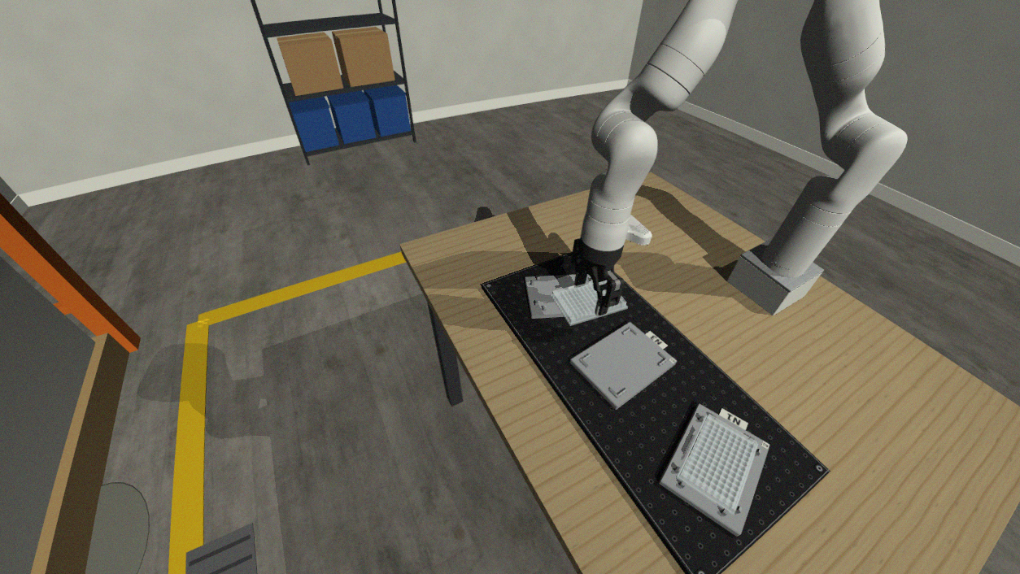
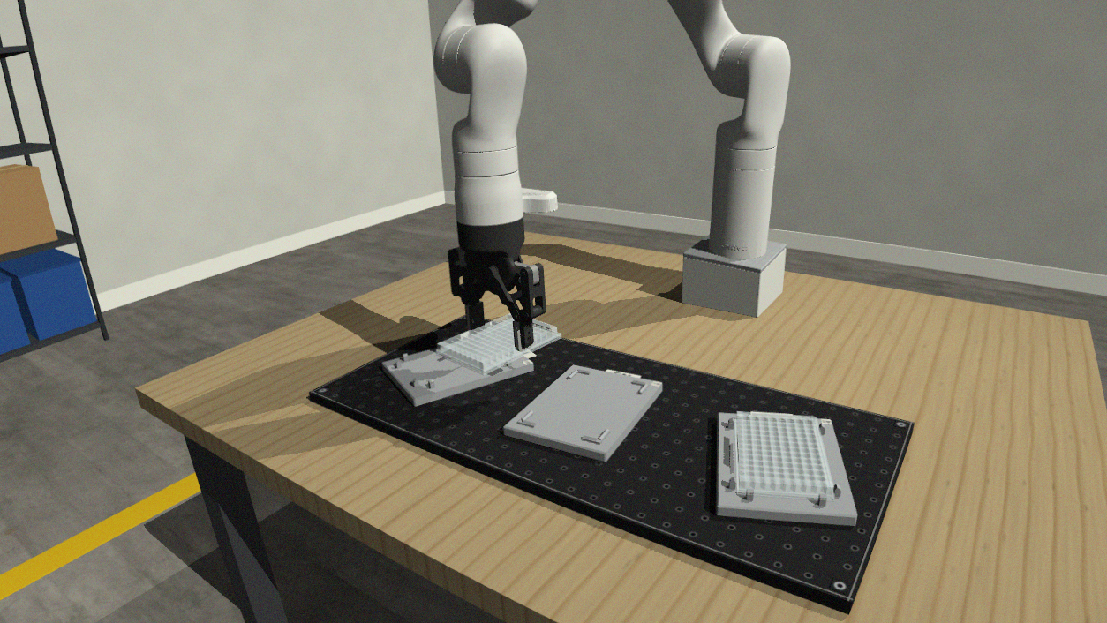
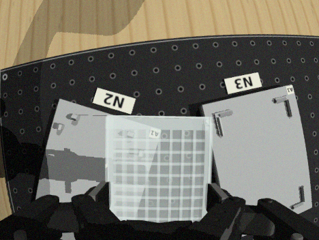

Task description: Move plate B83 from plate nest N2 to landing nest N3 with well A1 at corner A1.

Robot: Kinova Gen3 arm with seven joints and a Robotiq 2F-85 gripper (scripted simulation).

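Nearest in the exterior view is the front edge of the pale wooden worktop [image 2: 480, 526], which carries a long black perforated base plate [image 2: 673, 495]. At the right end of this base plate lies the flat grey plate nest N1 [image 2: 782, 512], and the translucent white multi-well plate B38 [image 2: 777, 453] sits on it between the nest's small corner locators. Next along, in the middle of the base plate, is the flat grey landing nest N3 [image 2: 576, 406], its surface bare and its raised corner locators [image 2: 594, 438] uncovered; in the wrist view its white tag reading N3 [image 3: 242, 82] stands at its far edge.

Farther left lies the grey plate nest N2 [image 2: 433, 379], marked by its own white tag [image 3: 114, 100]. The translucent white multi-well plate B83 [image 2: 495, 344] hangs above this nest, apart from its surface, and overhangs the edge that faces N3; in the wrist view the plate covers the right part of N2 and the strip of black base plate between the two nests. The black two-finger end effector [image 2: 500, 325] points downward and is clamped on plate B83, one finger on each side of it. A small A1 mark [image 3: 154, 133] shows through the plate, near its far edge.

Behind, the white arm [image 2: 484, 154] rises from a grey block pedestal [image 2: 701, 297] at the far side of the worktop. A black metal shelf rack [image 1: 265, 53] with brown and blue boxes stands against the far wall.
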